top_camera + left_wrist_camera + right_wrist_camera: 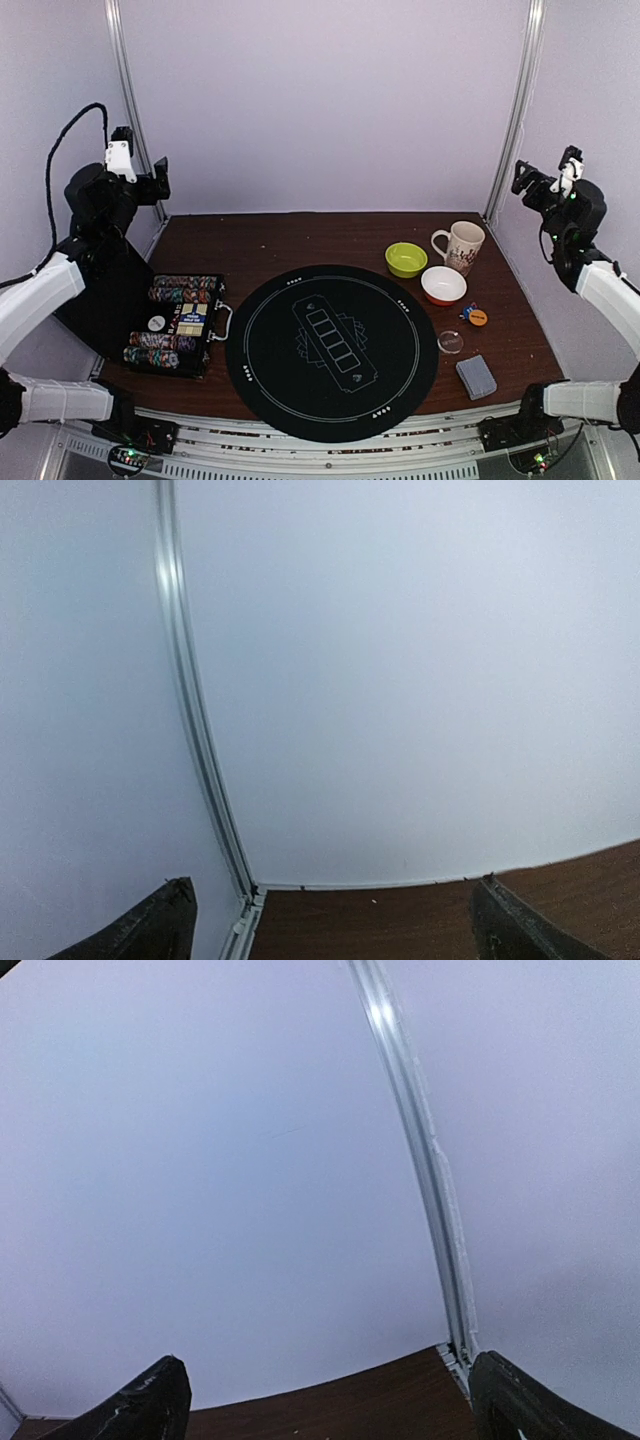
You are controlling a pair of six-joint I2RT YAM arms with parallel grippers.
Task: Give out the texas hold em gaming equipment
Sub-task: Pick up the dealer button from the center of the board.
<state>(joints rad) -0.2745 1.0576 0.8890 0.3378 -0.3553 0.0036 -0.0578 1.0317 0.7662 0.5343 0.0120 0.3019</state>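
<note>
I see a round black mat [330,350] centre-table. My left gripper [333,885] and right gripper [330,1360] hang raised, fingers spread apart, holding nothing. An open chip case [175,325] lies left of the mat; the card deck [476,376] and orange disc [478,318] lie right.

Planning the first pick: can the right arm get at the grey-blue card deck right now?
Probably yes. The card deck lies alone on the table near that arm's base, nothing on it. The right gripper is raised, fingers open and empty.
</note>
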